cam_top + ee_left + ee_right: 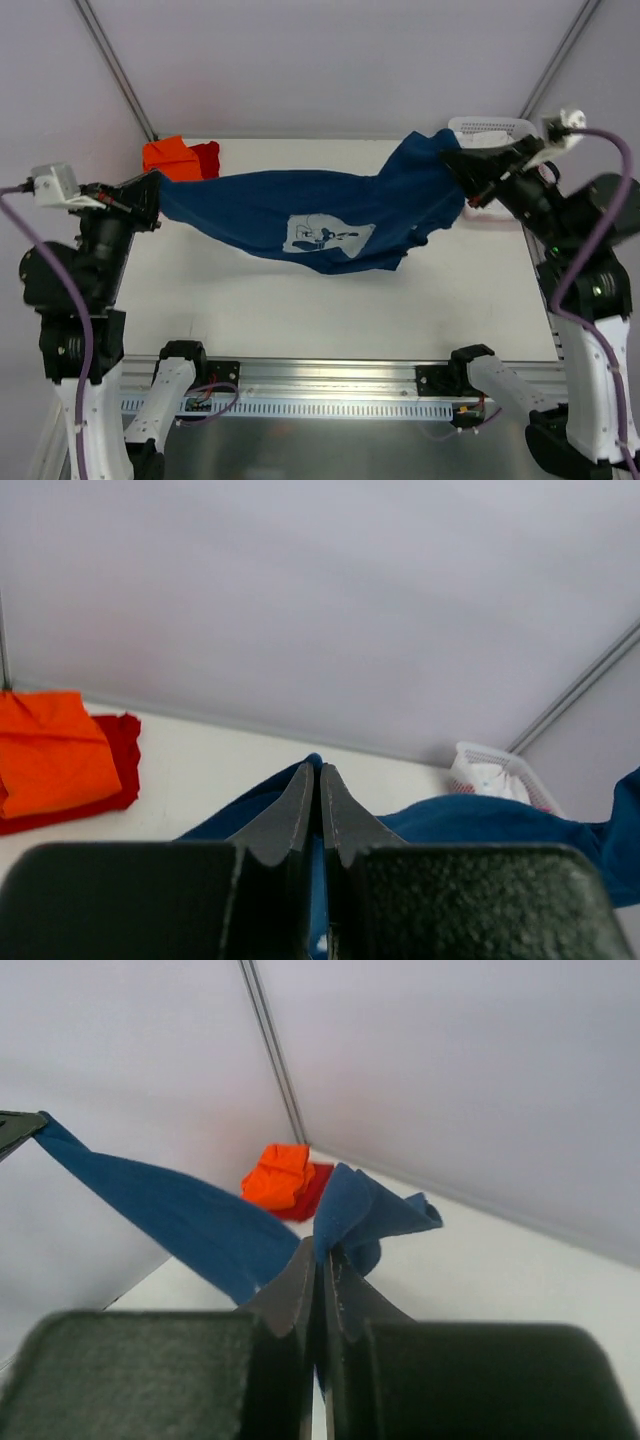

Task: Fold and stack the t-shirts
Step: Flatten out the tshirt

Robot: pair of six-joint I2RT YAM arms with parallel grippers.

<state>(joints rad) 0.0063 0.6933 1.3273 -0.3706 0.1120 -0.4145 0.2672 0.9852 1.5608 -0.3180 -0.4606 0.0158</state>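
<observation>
The navy blue t-shirt [300, 215] with a pale mouse print hangs stretched between both grippers above the table. My left gripper [157, 195] is shut on its left end; cloth [300, 790] shows at the closed fingers [321, 768]. My right gripper [455, 165] is shut on its right end; a bunch of blue cloth [370, 1210] rises from the closed fingers [320, 1250]. A folded orange t-shirt [168, 155] lies on a red t-shirt [207, 158] at the table's back left. A white t-shirt [490, 778] shows in the basket.
A white lattice basket [490, 128] stands at the back right corner, behind my right gripper. The white table [300, 310] lies under the hanging shirt. A metal rail [330, 385] runs along the near edge.
</observation>
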